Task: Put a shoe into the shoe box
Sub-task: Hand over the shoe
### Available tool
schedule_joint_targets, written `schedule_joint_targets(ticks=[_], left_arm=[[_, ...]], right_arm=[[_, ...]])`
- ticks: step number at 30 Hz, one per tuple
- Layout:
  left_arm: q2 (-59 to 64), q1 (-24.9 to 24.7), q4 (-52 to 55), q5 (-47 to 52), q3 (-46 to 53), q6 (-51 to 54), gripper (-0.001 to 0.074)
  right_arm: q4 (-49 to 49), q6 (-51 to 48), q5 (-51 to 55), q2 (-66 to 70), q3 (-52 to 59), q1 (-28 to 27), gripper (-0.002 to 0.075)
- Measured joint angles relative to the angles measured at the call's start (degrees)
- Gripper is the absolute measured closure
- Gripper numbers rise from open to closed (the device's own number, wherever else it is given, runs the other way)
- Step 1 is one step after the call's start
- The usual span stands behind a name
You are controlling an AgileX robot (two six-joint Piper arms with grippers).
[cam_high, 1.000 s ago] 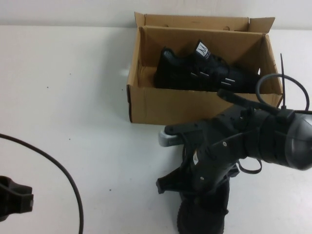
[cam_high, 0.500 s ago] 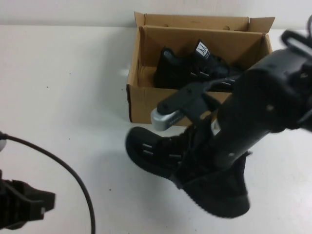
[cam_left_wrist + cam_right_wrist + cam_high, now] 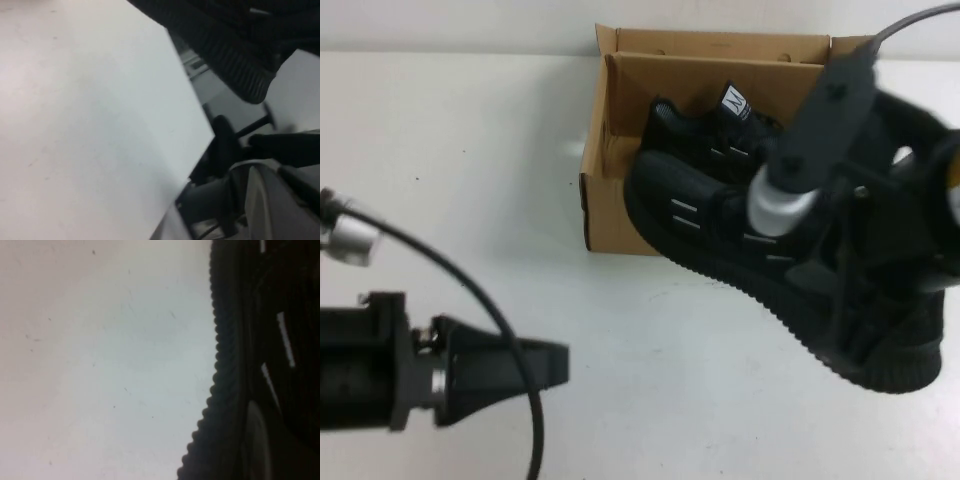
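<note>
The left gripper (image 3: 535, 365) is hovering high over the white table (image 3: 470, 150) at the near left, its dark fingers (image 3: 510, 365) pointing right with barely any gap, so the pincer is looking narrow and is holding nothing. A black cable (image 3: 470, 290) is arching over it and running off the near edge. Ahead and to the right of that gripper, the cardboard box (image 3: 610, 215) is standing open, with one black shoe (image 3: 705, 135) lying inside, half hidden. The right gripper (image 3: 840, 290) is hanging just in front of the box, clamped on a second black shoe (image 3: 720, 225). That shoe is tilting, toe overlapping the box's front wall, heel nearer the camera. The arm is covering the shoe's middle, and the fingertips themselves are hard to make out.
</note>
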Motion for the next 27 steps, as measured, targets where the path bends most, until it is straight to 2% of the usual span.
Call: schedule_joint_targets(ticks=[9,11,13,18,20,23,27], left_arm=[[14.3,0.0,-19.2,1.5,0.3,4.9,0.0736],[16.1,0.0,-20.7,1.3,0.3,4.9,0.0708],[17.3,0.0,-21.5,1.3,0.3,4.0,0.0640],[18.8,0.0,-21.9,0.5,0.2,-0.7,0.0331],[18.9,0.0,-21.9,-0.4,0.2,-1.8,0.0238],[18.9,0.0,-22.0,-1.4,0.2,-2.9,0.0170],[18.9,0.0,-22.0,-2.5,-0.2,-3.8,0.0149]], right_arm=[[4.6,-3.8,1.7,-7.3,0.0,0.0,0.0734],[5.5,-4.2,2.6,-7.7,0.0,0.0,0.0734],[5.8,-4.6,3.6,-7.7,0.0,0.0,0.0734],[7.1,-6.8,4.2,-7.7,0.0,0.0,0.0734],[8.0,-8.0,4.2,-7.7,0.0,0.0,0.0734],[10.0,-10.3,4.3,-7.7,0.0,0.0,0.0734],[11.9,-11.7,4.3,-7.6,0.0,0.0,0.0734]])
